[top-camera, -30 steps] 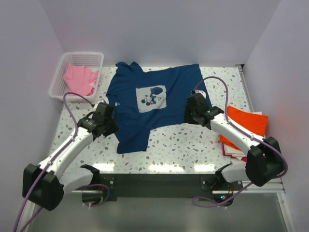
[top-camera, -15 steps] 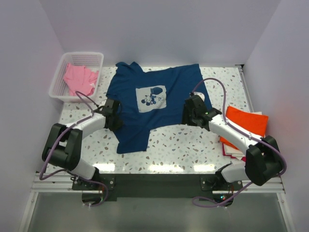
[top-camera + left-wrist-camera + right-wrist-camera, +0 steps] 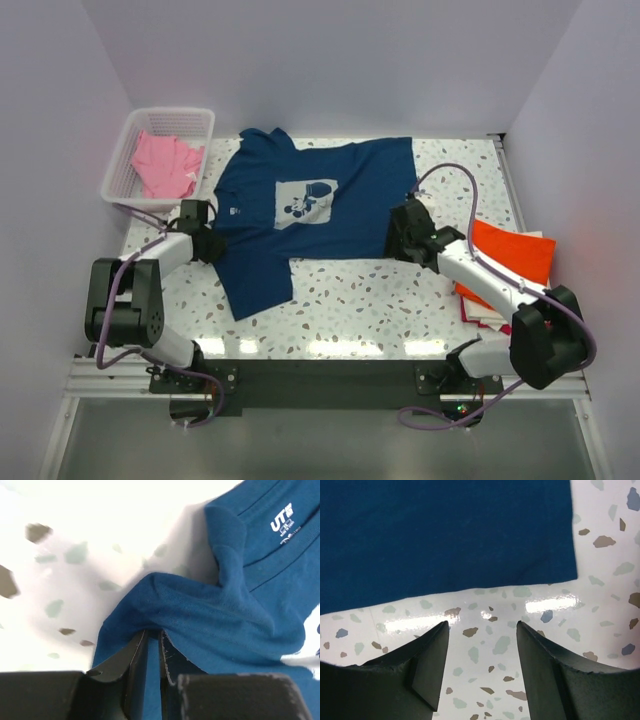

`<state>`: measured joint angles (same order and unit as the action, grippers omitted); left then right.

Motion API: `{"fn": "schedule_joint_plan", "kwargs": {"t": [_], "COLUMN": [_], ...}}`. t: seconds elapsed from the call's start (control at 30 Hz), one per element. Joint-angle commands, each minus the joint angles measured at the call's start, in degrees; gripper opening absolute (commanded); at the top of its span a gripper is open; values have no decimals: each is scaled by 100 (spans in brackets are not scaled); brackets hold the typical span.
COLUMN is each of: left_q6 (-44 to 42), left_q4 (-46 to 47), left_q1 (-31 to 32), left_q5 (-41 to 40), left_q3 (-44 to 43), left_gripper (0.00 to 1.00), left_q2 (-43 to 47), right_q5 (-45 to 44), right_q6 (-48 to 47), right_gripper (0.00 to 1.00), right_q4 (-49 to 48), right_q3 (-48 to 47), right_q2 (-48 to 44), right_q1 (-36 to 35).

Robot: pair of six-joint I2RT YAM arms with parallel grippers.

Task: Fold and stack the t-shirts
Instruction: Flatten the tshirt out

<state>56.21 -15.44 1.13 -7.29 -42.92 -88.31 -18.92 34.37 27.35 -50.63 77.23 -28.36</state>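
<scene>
Navy t-shirt (image 3: 330,215): flat on bench (image 3: 380,290); long axis runs left to right, collar leftward.
Left hand (image 3: 152,649): pinched tight on cloth beside the collar.
Right hand (image 3: 482,630): wide, empty, just off the hem corner.

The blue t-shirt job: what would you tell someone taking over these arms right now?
Left gripper: shut on a fold of the navy t-shirt beside its collar.
Right gripper: open, holding nothing, over the table just off the shirt's edge.
Done: orange t-shirt lies folded at the right.
To do: the navy one lies spread out, unfolded; pink t-shirt sits crumpled in the basket.
</scene>
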Motion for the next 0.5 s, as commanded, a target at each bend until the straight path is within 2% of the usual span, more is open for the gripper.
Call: {"fn": "schedule_joint_plan", "kwargs": {"t": [0.0,0.1,0.17,0.27,0.33,0.47], "left_q6": [-434,-662,-873,-1180,-1287,-1385], "left_q4": [-802,-890,-803,-645,-758,-925], "left_q1": [-262,-271,-262,-157,89,458], "left_q5": [-774,-757,-406,-80,-27,17], "left_q3": [144,-102,-243,-349,-524,-552], "left_gripper": [20,20,22,29,37,43], "left_q2": [-230,-195,40,549,806,1622], "right_q5": [-349,-201,220,634,670,802], "right_q6": [175,88,35,17,69,254], "right_gripper": [60,58,56,55,54,53], "right_q4": [-108,-151,-317,-467,-511,-783], "right_q3": [88,150,264,335,361,545], "right_q2": [-182,-121,-42,107,248,450], "right_q1": [172,602,1110,1516,1570,1579]}}
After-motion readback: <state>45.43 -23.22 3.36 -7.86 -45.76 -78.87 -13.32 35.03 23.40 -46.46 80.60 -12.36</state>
